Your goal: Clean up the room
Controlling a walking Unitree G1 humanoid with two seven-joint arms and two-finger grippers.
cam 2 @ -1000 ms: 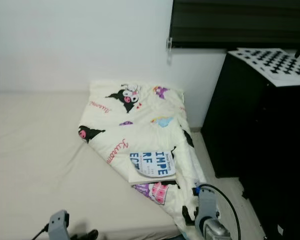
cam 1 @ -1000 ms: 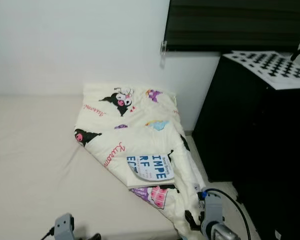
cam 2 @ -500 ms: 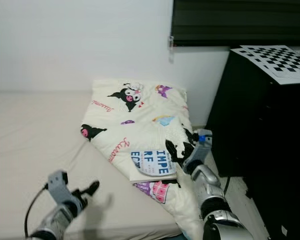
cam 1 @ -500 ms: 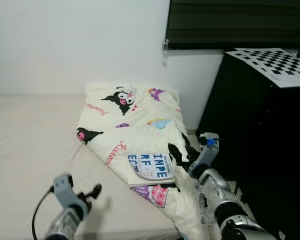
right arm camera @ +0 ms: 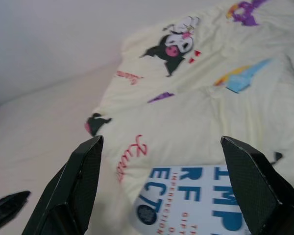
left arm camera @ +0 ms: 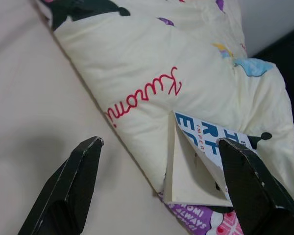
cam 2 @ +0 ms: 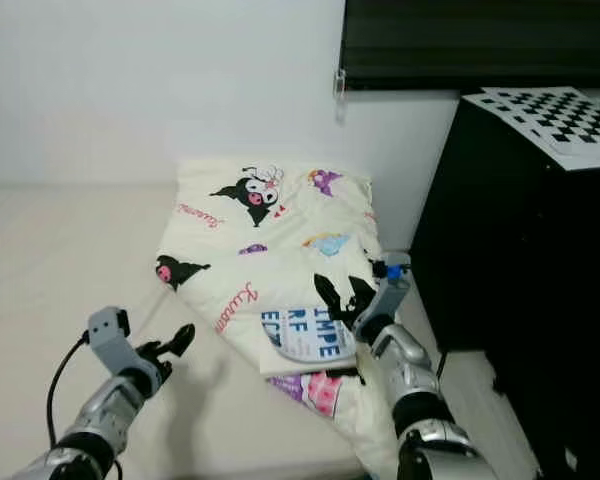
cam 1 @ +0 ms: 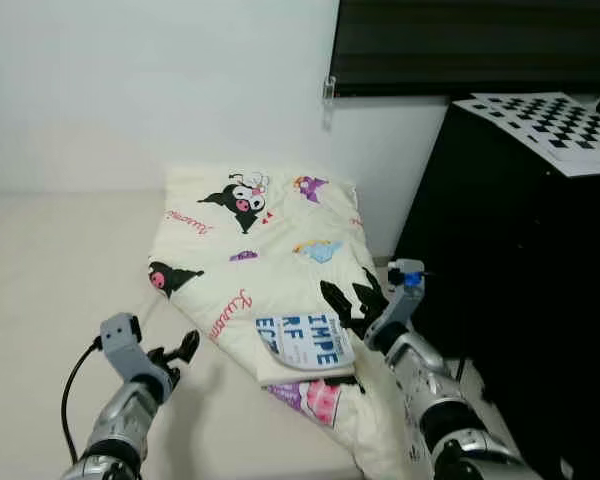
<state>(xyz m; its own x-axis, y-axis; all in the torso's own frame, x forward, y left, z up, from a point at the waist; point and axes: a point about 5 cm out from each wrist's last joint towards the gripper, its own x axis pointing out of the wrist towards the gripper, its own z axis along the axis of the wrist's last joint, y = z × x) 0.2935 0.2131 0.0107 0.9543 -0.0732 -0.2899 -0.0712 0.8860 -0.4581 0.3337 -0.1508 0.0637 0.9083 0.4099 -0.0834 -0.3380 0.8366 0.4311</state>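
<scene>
A: Right claw, two long black fingers spread wide, holding nothing, is hovering high above the far right corner of the white paperback book with blue block lettering.

B: And the book's place?

A: It is lying flat on the folded cream quilt printed with cartoon characters, near the quilt's lower corner, on the beige bed. The black cabinet with a checkerboard sheet on top is standing to the right.

B: Left claw?

A: Left claw, fingers likewise wide and empty, is hanging over bare mattress left of the quilt; its wrist camera is looking at the book's open page edge.

B: Advice for the pick?

A: My judgement: the soft quilt is giving under the book, so the right claw should be straddling the near edge, one finger sliding beneath the cover, closing across the spine side so pages aren't fanning.
</scene>
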